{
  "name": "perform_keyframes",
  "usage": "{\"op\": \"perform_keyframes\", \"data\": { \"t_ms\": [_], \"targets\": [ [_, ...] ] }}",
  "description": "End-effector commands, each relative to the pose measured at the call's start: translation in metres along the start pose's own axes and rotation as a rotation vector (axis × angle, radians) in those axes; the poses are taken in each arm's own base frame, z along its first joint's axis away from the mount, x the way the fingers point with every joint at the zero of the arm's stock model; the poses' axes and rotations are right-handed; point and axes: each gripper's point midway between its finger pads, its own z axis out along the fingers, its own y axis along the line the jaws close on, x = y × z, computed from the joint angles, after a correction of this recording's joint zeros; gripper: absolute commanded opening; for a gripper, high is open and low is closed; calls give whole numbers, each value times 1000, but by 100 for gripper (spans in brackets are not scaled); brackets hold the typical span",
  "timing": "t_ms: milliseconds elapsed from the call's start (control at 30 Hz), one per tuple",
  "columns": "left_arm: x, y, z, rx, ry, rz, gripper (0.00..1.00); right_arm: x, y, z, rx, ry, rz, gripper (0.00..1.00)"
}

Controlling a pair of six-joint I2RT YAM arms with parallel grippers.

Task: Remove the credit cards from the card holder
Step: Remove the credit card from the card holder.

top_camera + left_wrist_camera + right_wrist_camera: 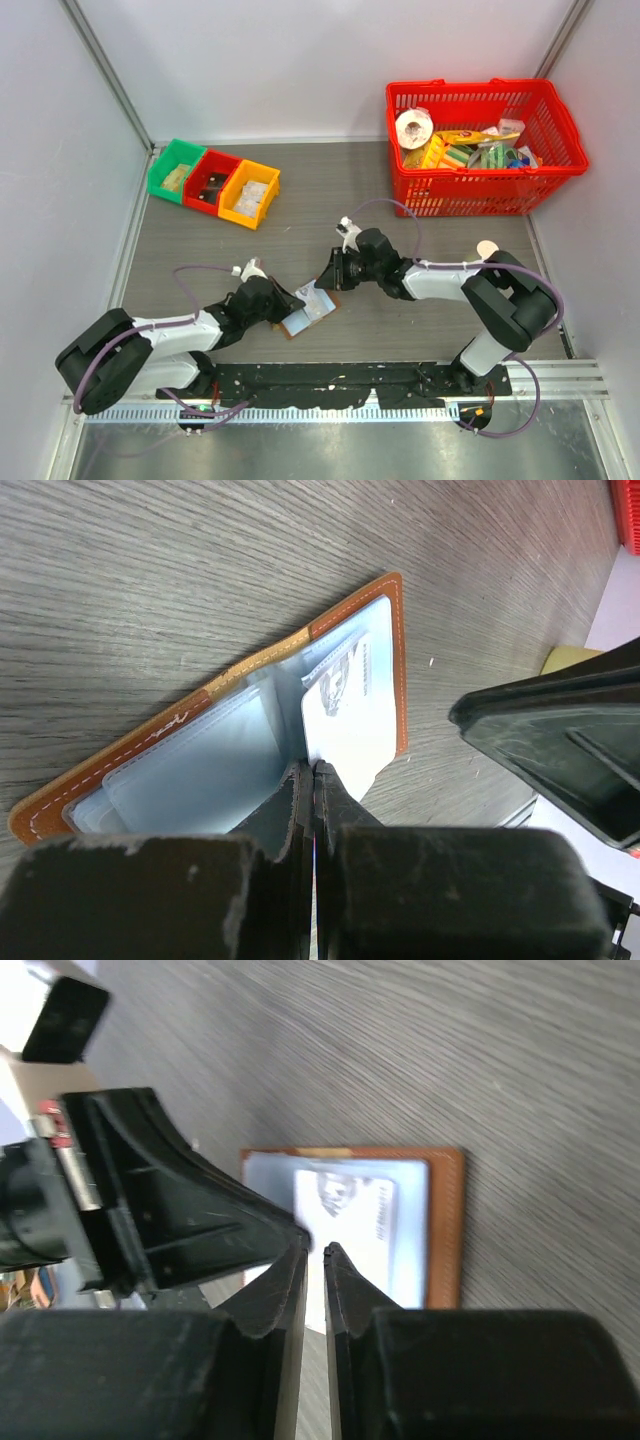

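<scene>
Flatly spread, the stitched brown leather bifold card holder [255, 660] bares one glossy pale rectangular card [350, 710]; left claw [312, 770] shut, right claw [317, 1252] barely parted.

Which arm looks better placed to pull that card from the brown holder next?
Probably the left: the right fingers stand slightly apart in the air, clear of the card, while the left fingers are shut at the card edge.

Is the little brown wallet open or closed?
Open: the card holder lies spread on the table, pale blue inner pockets facing up, a credit card showing in one.
</scene>
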Motion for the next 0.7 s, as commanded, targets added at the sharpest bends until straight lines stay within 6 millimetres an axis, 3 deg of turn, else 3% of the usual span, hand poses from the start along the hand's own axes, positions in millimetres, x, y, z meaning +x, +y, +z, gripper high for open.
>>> {"op": "perform_keyframes", "data": {
  "t_ms": [0,100,267,667],
  "targets": [
    [0,-7,3,13,4,11,0,-23,38,5,-165,-37,-29,18],
    [0,-7,2,17,4,12,0,-16,33,12,-178,-23,6,17],
    [-2,-6,0,13,-7,6,0,7,6,22,-134,11,96,17],
    [-4,11,-8,-23,-38,-50,0,57,-66,11,76,71,276,13]
  ]
}}
